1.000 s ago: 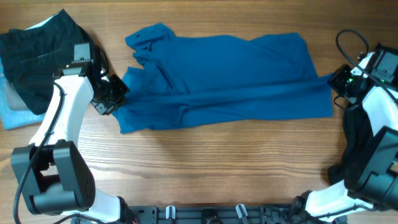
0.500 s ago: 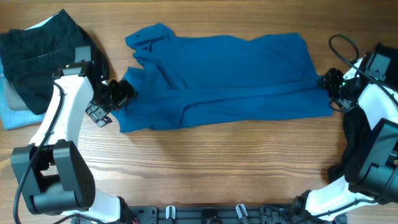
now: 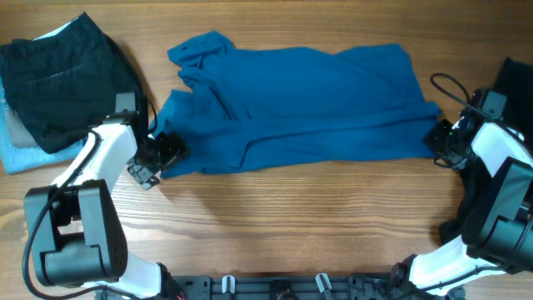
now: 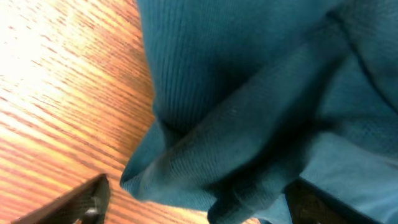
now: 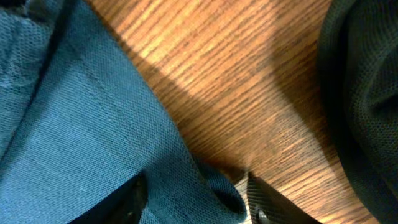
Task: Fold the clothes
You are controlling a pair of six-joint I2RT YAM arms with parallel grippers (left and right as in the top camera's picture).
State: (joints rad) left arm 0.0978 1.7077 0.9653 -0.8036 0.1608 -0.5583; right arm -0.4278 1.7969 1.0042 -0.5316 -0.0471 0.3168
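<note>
A blue shirt (image 3: 300, 100) lies flat across the middle of the wooden table (image 3: 291, 225), folded lengthwise. My left gripper (image 3: 160, 158) is at its front left corner. In the left wrist view the gripper (image 4: 198, 190) stands open, with a thick fold of blue cloth (image 4: 205, 168) between the wide-apart fingers (image 4: 84, 202). My right gripper (image 3: 440, 142) is at the shirt's front right corner. In the right wrist view that gripper (image 5: 196, 186) is open, and the curled shirt corner (image 5: 217, 190) sits loosely between its fingers (image 5: 127, 199).
A black garment (image 3: 58, 83) lies on a light blue cloth (image 3: 17, 154) at the back left. Another dark garment (image 3: 512, 83) lies at the right edge, also seen as dark fabric (image 5: 367, 93) in the right wrist view.
Both grippers were shut and have opened. Each has moved toward the table's front, down to the shirt's front corners. The shirt's front edge has shifted slightly.
</note>
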